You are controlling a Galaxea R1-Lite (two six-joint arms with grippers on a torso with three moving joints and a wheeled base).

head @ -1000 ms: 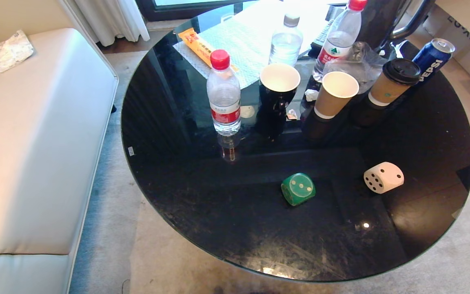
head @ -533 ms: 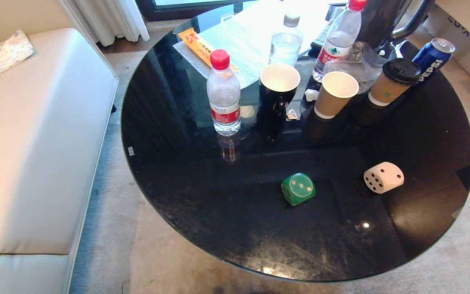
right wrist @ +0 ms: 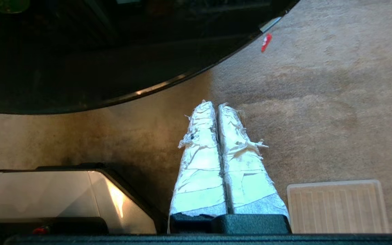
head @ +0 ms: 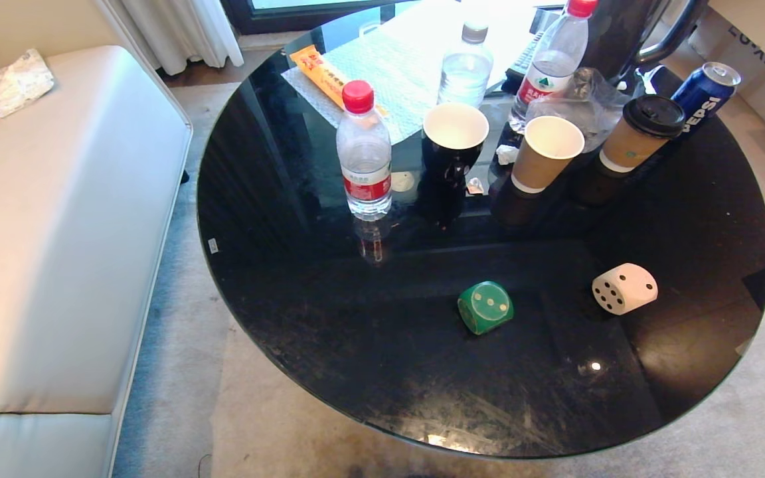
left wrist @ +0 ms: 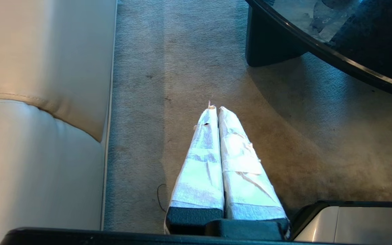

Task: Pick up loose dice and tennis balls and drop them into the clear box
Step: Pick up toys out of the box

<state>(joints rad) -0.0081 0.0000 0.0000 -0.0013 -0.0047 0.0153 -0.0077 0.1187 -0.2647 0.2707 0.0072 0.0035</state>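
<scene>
Head view: two dice lie on the near half of a round, glossy black tabletop [head: 289, 318], a dark green die [head: 485, 307] with pale pips near the middle and a beige die [head: 624, 288] with dark pips well apart to its right. Both are rounded cubes and sit where they sat a second ago. Beyond them stand a red-capped water bottle [head: 363, 154], a black cup [head: 455, 141], an open paper cup [head: 546, 159], a lidded paper cup [head: 641, 133] and a blue Pepsi can [head: 706, 93]. A pale smooth sofa [head: 57, 219] fills the left.

Neither arm shows here; only the wrist views show them. The left pincer [left wrist: 215, 107], tape-wrapped, is pressed shut and empty over grey carpet [left wrist: 182, 51] between sofa and tabletop. The right pincer [right wrist: 215, 104], in frayed tape, is likewise closed on nothing, near the tabletop's rim, with a ribbed clear box [right wrist: 337, 207] on the carpet beside it.
</scene>
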